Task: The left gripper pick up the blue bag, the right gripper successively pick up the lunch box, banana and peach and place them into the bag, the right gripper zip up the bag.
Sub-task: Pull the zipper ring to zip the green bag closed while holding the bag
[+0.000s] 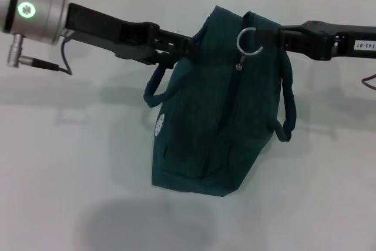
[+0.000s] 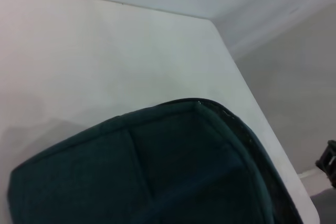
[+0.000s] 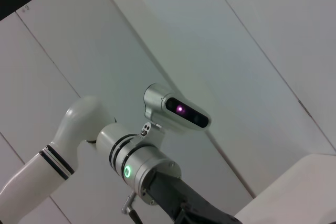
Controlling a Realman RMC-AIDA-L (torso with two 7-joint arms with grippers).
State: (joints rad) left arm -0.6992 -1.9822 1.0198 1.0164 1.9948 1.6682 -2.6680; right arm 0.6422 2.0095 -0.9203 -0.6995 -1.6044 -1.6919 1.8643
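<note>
I see a white table (image 1: 53, 163) against a pale wall (image 3: 252, 30). The bag (image 1: 205, 127) hangs above it, left gripper (image 1: 191, 48) open beside its handle. The right gripper (image 1: 276, 36) meets the top edge; its jaws are shut.

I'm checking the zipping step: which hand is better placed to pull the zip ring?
Right. The right hand is already at the zip ring on top of the bag, while the left hand is open at the bag's other end.
</note>
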